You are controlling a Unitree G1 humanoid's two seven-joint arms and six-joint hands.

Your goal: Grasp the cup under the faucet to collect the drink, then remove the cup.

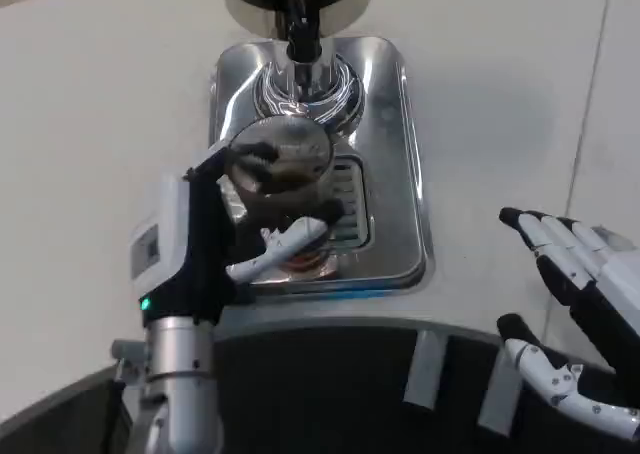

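- The left robot hand (215, 242) grips the cup (280, 166), clear of the faucet (303, 36): removal step.
- Next: set it upright on the tabletop (90, 124).
- The right robot hand (575, 294) lies spread.

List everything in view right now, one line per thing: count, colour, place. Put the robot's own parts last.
Cup: one, clear with dark drink inside, held over the tray, nearer the robot than the faucet.
Faucet: one, black, at the top centre above the tray's far end.
Dispenser base: one, silver and black, top edge of the picture.
Drip tray: one, shiny silver with a slotted grate, middle of the table.
Table: one, white, beneath everything.
Dark curved edge: one, black with grey strips, along the bottom.
Left robot hand: one, white and black, gripping the cup, left of centre.
Right robot hand: one, white and black, fingers apart, holding nothing, lower right.
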